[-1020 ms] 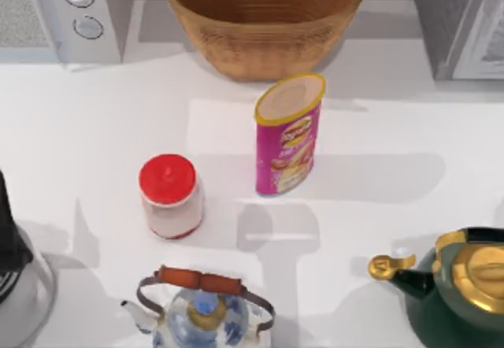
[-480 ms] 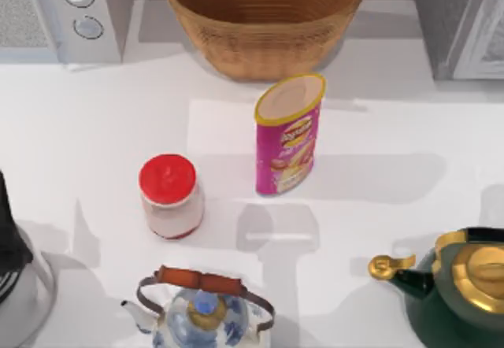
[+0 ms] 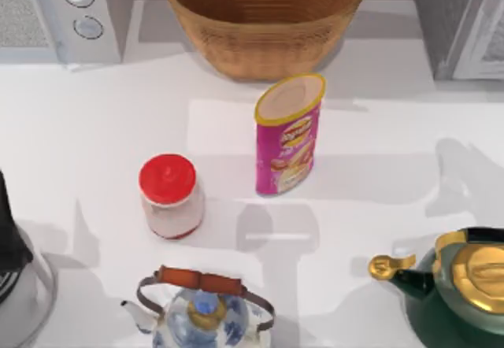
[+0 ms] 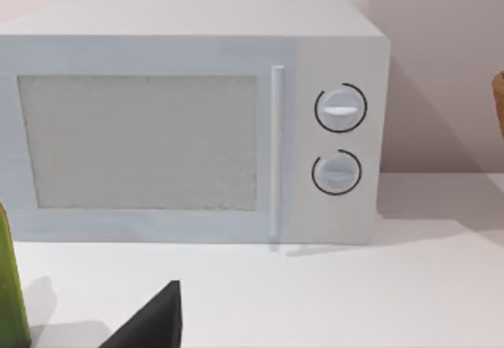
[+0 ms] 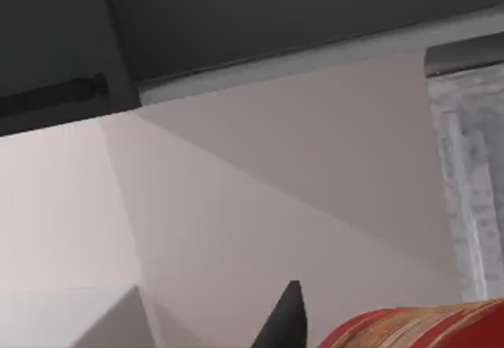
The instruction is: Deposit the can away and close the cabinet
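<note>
The can (image 3: 287, 135) is the red striped object at my right gripper; a tall magenta tube with a yellow rim stands upright in the middle of the white table, in front of the basket. The grey cabinet (image 3: 457, 17) stands at the far right corner, and a strip of it (image 5: 465, 190) also appears in the right wrist view. A dark part of my left arm (image 3: 6, 230) sits at the table's left edge, far from the can. A black tip of my left gripper (image 4: 157, 320) faces the microwave. A black tip of my right gripper (image 5: 285, 320) points up at the wall. My right gripper is at the can.
A woven basket (image 3: 264, 17) stands behind the magenta tube, with a white microwave (image 3: 63, 13) at the far left. A red-lidded jar (image 3: 169, 194) is left of the tube. A blue-white kettle (image 3: 201, 309) and a green-gold teapot (image 3: 461, 293) line the front edge. The red striped can (image 5: 409, 328) shows low in the right wrist view.
A new grey shadow has spread over the table's right side, near the cabinet. The magenta tube and the other objects on the table have not moved.
</note>
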`<state>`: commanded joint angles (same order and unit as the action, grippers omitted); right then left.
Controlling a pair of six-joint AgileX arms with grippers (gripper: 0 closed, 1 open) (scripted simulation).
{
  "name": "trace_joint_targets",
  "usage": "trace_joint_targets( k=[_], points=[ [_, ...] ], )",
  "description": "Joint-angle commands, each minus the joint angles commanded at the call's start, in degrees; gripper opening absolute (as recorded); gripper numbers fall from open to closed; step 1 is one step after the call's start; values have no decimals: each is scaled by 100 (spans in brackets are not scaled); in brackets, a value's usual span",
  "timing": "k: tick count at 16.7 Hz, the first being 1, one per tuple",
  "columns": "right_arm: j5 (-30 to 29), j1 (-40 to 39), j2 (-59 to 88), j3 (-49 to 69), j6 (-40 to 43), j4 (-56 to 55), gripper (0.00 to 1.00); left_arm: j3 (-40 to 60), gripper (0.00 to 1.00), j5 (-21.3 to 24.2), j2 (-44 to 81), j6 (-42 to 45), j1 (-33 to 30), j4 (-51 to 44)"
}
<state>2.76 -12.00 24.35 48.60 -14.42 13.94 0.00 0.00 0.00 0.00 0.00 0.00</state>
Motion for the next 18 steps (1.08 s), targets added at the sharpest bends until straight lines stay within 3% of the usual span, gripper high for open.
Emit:
trace_joint_targets(
  k=[9,18],
  points=[
    [-572,-279,2984,3703,39,899,0,0,100,0,0,0,0,0],
    [-1345,107,5022,5075,1196,1044,0,0,100,0,0,0,0,0]
  ],
)
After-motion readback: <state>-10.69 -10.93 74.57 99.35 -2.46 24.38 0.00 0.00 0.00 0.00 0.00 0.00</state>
